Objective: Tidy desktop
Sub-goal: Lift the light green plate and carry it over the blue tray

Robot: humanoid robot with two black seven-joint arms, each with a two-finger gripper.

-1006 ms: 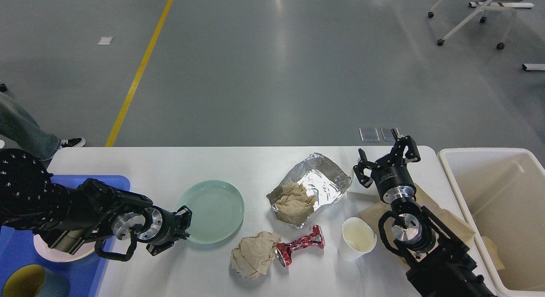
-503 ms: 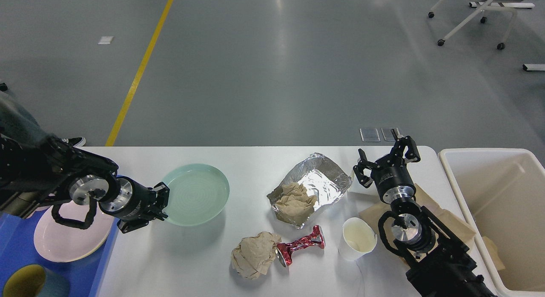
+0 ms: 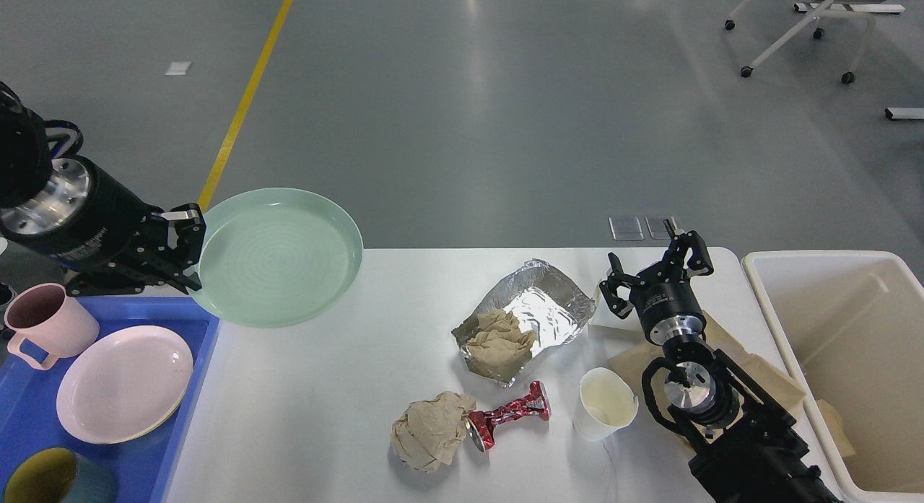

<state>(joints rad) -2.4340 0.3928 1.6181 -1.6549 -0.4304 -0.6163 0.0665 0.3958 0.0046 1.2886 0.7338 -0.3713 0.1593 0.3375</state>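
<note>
The white desktop [image 3: 332, 409] spans the lower view. My left gripper [image 3: 189, 249] is raised at the far left, shut on the rim of a pale green plate [image 3: 278, 256] held in the air above the desktop's back left corner. Open and holding nothing, my right gripper [image 3: 655, 266] hovers over the back right of the desktop. Litter lies mid-table: a foil sheet [image 3: 538, 304] with crumpled brown paper [image 3: 500, 339] on it, a second brown paper ball [image 3: 430, 431], a crushed red can [image 3: 507, 416] and a white paper cup [image 3: 606, 403].
A blue tray [image 3: 206, 348] at the left holds a pink plate [image 3: 123, 384], a pink mug [image 3: 45, 322] and a yellow-lined cup [image 3: 50, 478]. A cream bin [image 3: 859, 359] stands at the right edge. Brown paper [image 3: 765, 387] lies under my right arm.
My left gripper lifted the green plate off the desktop and carried it up and left. The pink plate and pink mug in the tray came into sight. The right arm stayed still.
</note>
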